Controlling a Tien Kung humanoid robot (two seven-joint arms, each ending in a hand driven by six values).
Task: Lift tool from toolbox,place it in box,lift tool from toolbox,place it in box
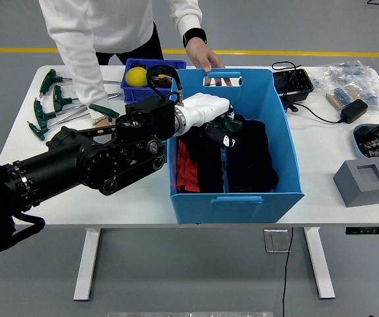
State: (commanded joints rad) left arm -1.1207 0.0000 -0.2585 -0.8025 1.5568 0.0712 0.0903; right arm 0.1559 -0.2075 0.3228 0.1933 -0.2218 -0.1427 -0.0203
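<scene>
My left arm reaches from the left over the rim of the big blue box [288, 152]. Its white hand [217, 127] is down inside the box, fingers curled on a green-handled tool [230, 123] just above the black and red cloth [249, 162] lying in the box. A small blue toolbox [135, 90] stands behind my arm, with a yellow ball [137, 76] and a tape measure [164, 71] in it. The right arm is out of view.
A person stands at the far side; one hand [205, 58] rests at the box's far rim, the other sleeve [87, 72] leans on the table. Green-handled wrenches [49, 99] lie far left. A charger [355, 109], a grey block [364, 181] and bagged parts [351, 82] lie right.
</scene>
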